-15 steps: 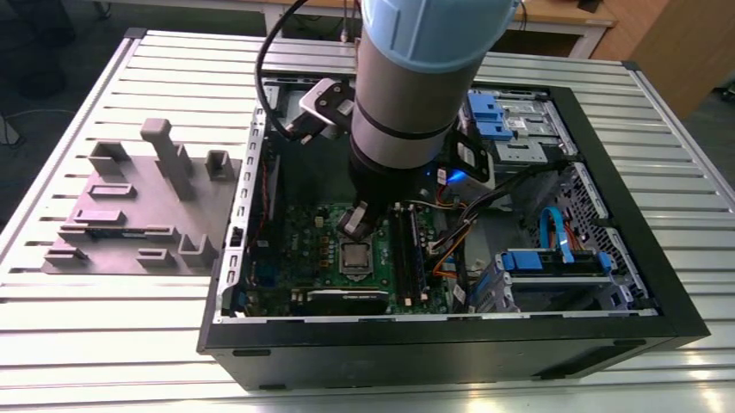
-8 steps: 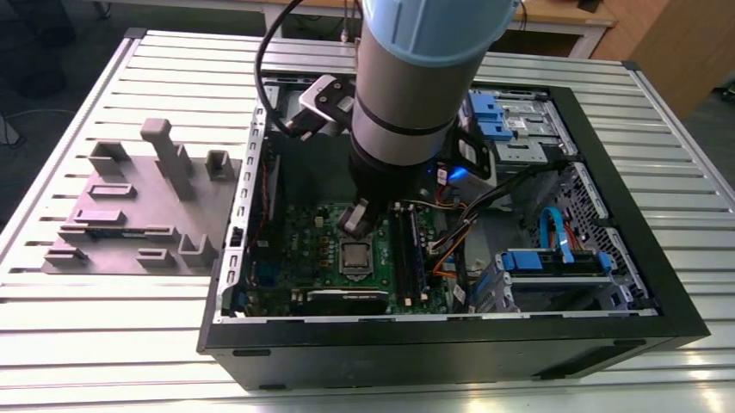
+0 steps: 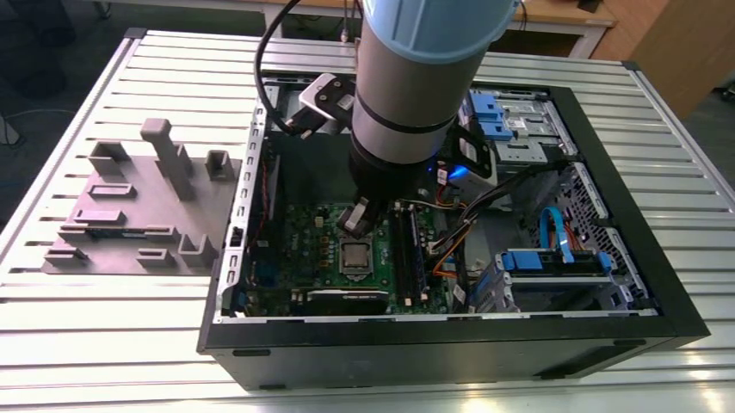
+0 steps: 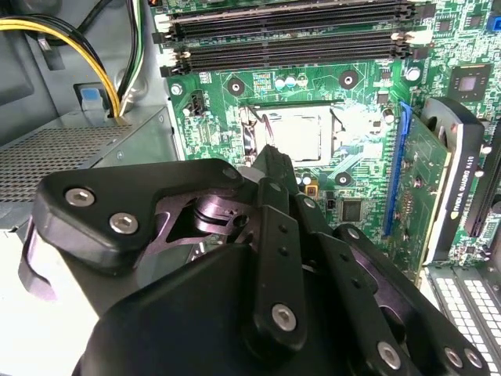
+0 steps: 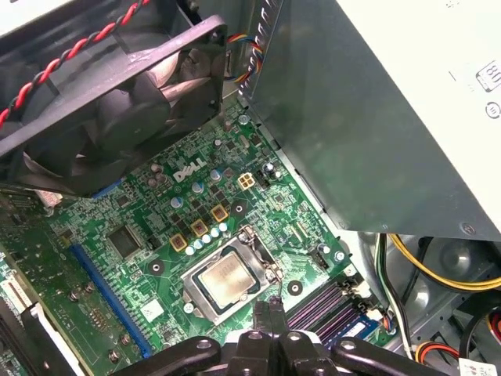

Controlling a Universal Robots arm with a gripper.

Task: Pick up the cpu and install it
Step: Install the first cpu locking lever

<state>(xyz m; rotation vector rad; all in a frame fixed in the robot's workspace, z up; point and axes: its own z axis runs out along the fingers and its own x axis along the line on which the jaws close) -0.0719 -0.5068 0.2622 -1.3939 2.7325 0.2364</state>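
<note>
Cpu [image 5: 228, 280] sits in its socket [image 5: 266, 254]; light, stiff, fragile, best held by its edges. My gripper [image 5: 270, 307] hovers above, pressed together, empty.

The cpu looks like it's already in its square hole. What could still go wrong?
1. The cpu lies in the socket with the frame apparently closed, but a bump might still damage it.
2. The gripper hangs close above the motherboard; dropping lower, it might hit the socket or the memory slots beside it.
</note>
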